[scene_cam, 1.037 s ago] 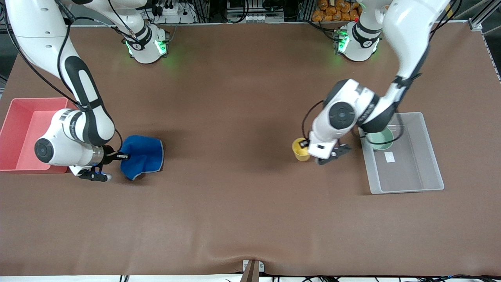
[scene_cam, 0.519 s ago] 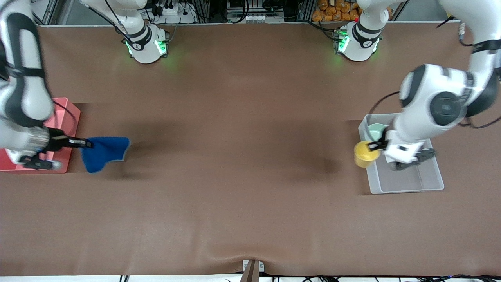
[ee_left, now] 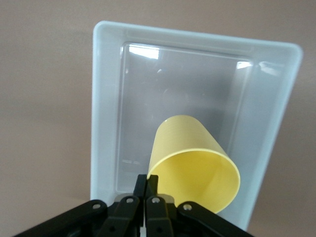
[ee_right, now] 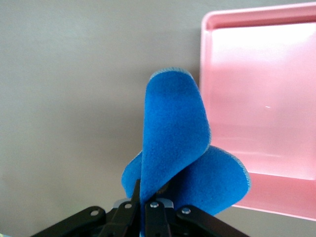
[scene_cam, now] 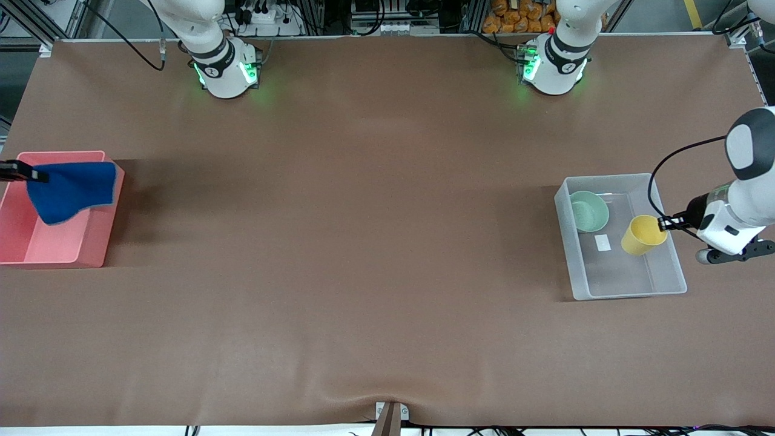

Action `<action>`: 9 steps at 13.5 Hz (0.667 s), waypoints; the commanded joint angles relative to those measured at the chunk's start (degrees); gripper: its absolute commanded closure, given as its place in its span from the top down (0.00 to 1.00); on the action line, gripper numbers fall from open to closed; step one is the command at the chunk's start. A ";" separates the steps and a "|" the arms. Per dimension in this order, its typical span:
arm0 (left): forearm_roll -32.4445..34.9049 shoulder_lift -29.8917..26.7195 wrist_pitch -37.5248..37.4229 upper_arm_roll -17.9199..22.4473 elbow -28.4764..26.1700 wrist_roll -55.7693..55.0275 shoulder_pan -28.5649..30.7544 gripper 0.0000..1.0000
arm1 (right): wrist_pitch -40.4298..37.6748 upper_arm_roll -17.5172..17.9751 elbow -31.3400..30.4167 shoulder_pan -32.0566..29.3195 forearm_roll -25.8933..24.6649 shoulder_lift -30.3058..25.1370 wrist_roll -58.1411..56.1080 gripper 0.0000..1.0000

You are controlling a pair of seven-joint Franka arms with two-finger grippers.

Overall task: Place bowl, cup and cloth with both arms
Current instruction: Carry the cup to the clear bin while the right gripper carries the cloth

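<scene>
My left gripper (scene_cam: 668, 223) is shut on the rim of the yellow cup (scene_cam: 642, 235) and holds it tilted in the air over the clear plastic bin (scene_cam: 665, 284). The left wrist view shows the cup (ee_left: 195, 165) pinched at its rim over the bin (ee_left: 103, 123). The mint green bowl (scene_cam: 588, 211) sits in the bin, at the end nearer the robots' bases. My right gripper (scene_cam: 41, 176) is shut on the blue cloth (scene_cam: 71, 190), which hangs over the pink tray (scene_cam: 60, 255). The right wrist view shows the cloth (ee_right: 180, 153) folded in my jaws beside the tray (ee_right: 256, 98).
The clear bin stands toward the left arm's end of the table, the pink tray at the right arm's end. A small white label (scene_cam: 602, 243) lies on the bin's floor. The brown table mat (scene_cam: 363, 242) lies between them.
My left gripper carried the cup from the table up and over the clear bin. My right gripper lifted the cloth off the table and carried it over the pink tray.
</scene>
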 commanded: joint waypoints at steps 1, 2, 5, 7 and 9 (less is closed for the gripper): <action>-0.10 5.93 -0.02 -0.77 4.31 3.00 1.53 0.00 | 1.36 1.15 2.01 -3.08 -5.24 1.00 -3.94 0.00; -0.10 7.87 -0.02 -0.77 5.28 3.01 1.53 0.00 | 3.73 1.15 1.93 -3.35 -7.61 1.18 -4.29 0.00; 0.96 12.10 2.26 -0.59 7.40 3.27 1.01 0.00 | 10.06 1.06 1.41 -5.71 -9.48 3.81 -7.36 0.00; 1.04 13.95 3.58 -0.50 7.67 3.62 0.65 0.00 | 12.19 1.15 1.41 -6.69 -9.48 6.01 -7.73 0.00; 2.78 15.61 4.46 -0.42 7.67 3.63 0.21 0.00 | 14.29 1.15 1.41 -6.69 -9.48 7.93 -7.72 0.00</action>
